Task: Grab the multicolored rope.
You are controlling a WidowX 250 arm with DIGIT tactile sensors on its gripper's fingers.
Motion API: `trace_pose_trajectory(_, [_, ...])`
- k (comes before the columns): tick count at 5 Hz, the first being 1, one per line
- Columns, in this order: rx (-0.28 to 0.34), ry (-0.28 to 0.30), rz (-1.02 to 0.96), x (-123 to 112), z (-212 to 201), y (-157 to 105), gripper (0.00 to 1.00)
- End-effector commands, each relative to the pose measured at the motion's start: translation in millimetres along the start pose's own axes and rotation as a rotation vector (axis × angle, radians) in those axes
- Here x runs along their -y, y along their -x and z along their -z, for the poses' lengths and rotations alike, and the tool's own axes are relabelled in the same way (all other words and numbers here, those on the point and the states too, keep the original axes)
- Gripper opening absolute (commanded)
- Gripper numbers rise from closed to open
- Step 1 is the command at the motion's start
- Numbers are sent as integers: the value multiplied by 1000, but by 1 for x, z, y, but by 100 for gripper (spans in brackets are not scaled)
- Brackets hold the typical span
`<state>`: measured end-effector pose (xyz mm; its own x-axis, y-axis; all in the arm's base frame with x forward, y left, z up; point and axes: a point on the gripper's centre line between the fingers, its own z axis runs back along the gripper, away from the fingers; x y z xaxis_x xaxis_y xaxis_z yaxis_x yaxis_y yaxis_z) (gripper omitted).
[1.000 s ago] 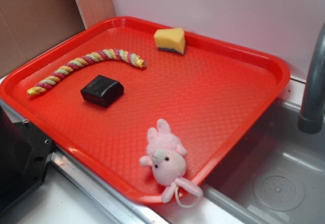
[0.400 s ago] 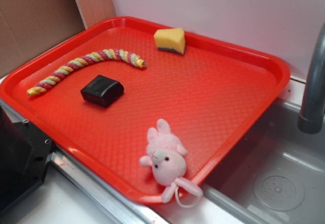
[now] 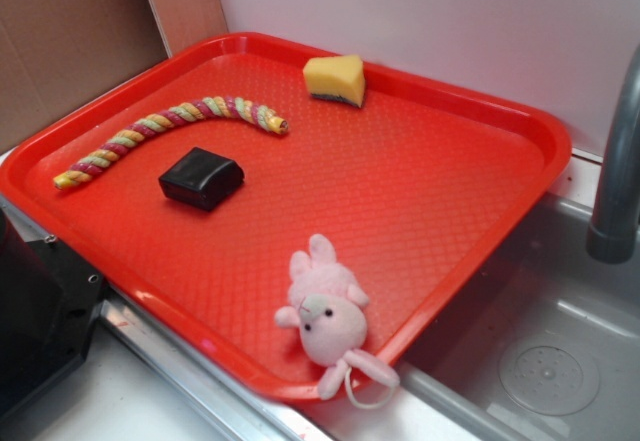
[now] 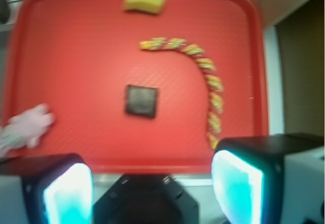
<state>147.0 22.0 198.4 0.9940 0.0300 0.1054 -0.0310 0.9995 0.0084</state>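
Red plastic tray point(image 3: 470, 221) carries everything. The multicolored rope point(image 3: 170, 131) curves along its far-left edge, just beside the black block point(image 3: 201, 178) (not touching). My tool point(image 4: 152, 183) hangs above the tray's left side, fingers point(image 4: 238, 183) spread wide, holding nothing.

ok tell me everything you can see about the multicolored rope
The multicolored rope is a thick twisted cord of yellow, pink and pale green strands, soft-looking. It lies flat in a gentle curve on the red tray, near its back left part, just behind the black block without touching it. Nothing holds it.
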Motion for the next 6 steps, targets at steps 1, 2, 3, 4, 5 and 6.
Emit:
trace_pose_trajectory(1, [18, -55, 49, -40, 47, -26, 100])
trace_pose_trajectory(2, [28, -18, 87, -61, 80, -36, 100])
trace_pose_trajectory(3, [19, -30, 91, -76, 112, -47, 100])
trace_pose_trajectory(4, [-18, 15, 111, -92, 143, -56, 100])
trace_pose_trajectory(5, [-63, 4, 113, -97, 170, -62, 100])
trace_pose_trajectory(6, [-101, -15, 137, -93, 187, -63, 100])
